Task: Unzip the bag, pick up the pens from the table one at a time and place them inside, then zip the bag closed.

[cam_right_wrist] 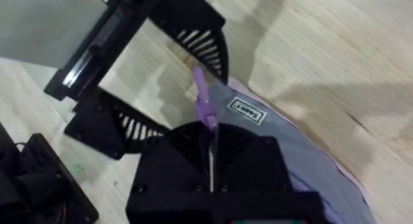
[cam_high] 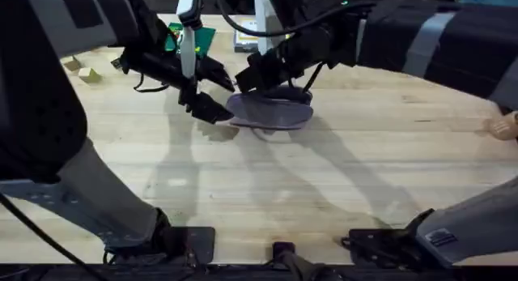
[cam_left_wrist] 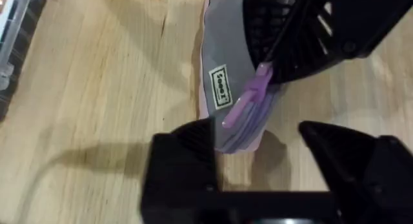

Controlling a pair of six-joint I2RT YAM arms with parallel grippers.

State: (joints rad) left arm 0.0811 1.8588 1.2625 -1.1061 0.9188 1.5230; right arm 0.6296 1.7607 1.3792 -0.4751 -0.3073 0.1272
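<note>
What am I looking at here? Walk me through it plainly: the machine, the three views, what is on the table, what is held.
These are two robot arms, each ending in a two-finger gripper, working at a wooden table. One picture is taken from a fixed camera above, looking down, with the arms' bases at the bottom edge. The other two come from small cameras on each arm's wrist, looking past that arm's own fingers.

Both arms meet at a lilac fabric bag lying on the table. The left gripper is open, its fingers on either side of one end of the bag. The right gripper is shut on the purple zipper pull. At the table's far edge lie two small wooden blocks.
</note>
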